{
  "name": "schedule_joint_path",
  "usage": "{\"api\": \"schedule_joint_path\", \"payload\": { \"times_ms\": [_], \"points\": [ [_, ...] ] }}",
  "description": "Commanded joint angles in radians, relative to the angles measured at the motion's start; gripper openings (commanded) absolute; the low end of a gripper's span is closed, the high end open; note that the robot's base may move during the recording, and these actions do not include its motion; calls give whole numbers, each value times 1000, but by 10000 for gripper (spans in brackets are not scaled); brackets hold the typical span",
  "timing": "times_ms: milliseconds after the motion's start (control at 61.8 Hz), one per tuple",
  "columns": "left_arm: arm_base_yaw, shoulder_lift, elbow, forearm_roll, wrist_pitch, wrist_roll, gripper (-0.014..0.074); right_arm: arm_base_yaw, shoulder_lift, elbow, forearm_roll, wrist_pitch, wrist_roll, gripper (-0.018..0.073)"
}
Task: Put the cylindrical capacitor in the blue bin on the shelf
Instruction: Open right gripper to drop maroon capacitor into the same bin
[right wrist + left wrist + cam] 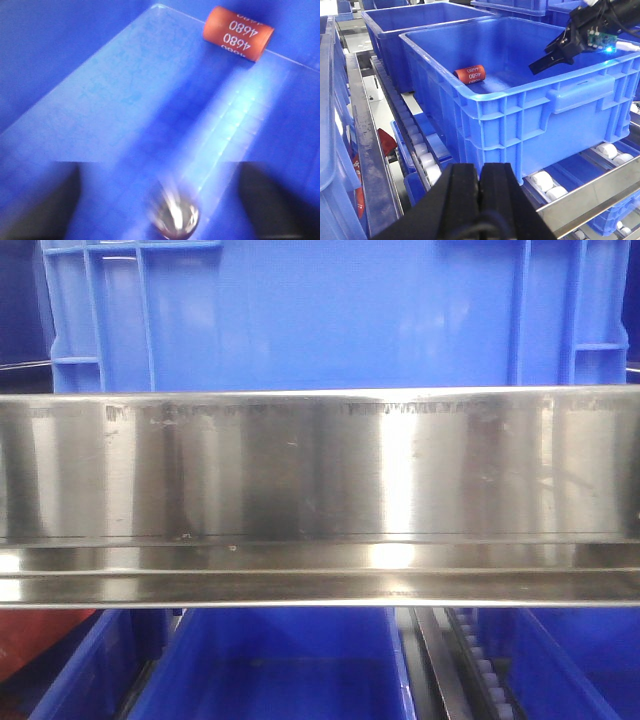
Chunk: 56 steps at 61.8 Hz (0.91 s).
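A cylinder [470,74] is seen lying in the bin [530,107] by its far-left wall; a second bin [395,30] sits behind, both on roller rails [422,150].

The front view faces the shelf [320,470] edge close up, level. The left wrist view looks down across the blue bin [530,115] from outside. The right wrist view looks down inside it; both share the orange cylinder [238,33].
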Motion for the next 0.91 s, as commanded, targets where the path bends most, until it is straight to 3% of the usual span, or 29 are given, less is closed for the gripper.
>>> {"api": "schedule_joint_path", "payload": {
  "times_ms": [0, 129, 356, 760, 889],
  "points": [
    [-3, -6, 1, -3, -27, -8, -111, 3, -45, -11, 1, -11, -9, 524],
    [-3, -6, 1, -3, -27, -8, -111, 1, -121, -8, 1, -3, -9, 341],
    [-3, -6, 1, 1, -27, -8, -111, 1, -334, 103, -9, -43, -2, -166],
    [-3, -6, 1, 1, -27, -8, -111, 1, -873, 686, -18, -329, 6, -153],
    [-3, -6, 1, 1, -27, -8, -111, 1, -1031, 853, -24, -362, 6, -153]
  ]
}}
